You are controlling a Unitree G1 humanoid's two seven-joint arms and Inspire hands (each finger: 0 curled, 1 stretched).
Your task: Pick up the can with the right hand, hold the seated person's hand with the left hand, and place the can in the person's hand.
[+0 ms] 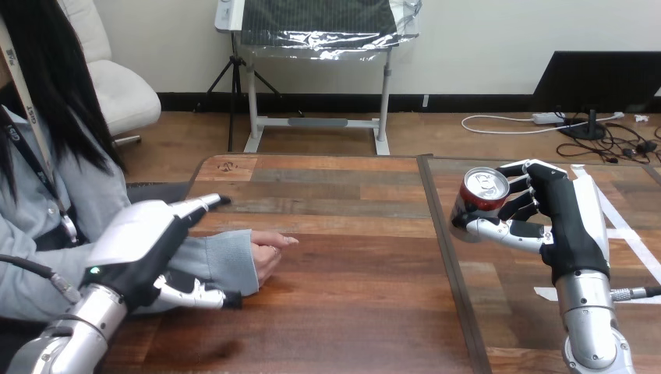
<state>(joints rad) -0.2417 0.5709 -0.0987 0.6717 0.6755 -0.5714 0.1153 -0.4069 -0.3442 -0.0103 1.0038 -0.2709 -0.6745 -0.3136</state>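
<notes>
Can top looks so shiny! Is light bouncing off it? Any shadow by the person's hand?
Head view: yes, the can glints on its silver top, gripped in the right hand; head view: a faint shadow lies on the table under the person's hand.

- Bright, even indoor light; shadows sit right under things, so source is overhead, no hard beam.
- desk (366, 312): soft sheen on mid planks, no harsh glare.
- Faint soft-edged shadow on desk below left hand (144, 249); darker patch under the person's hand (269, 249).
- Bright glint on top of can (483, 191).
- right hand (573, 226): white shell well lit, black parts dark w/ little detail.
- Silver forearms (588, 312) carry small highlights.
</notes>
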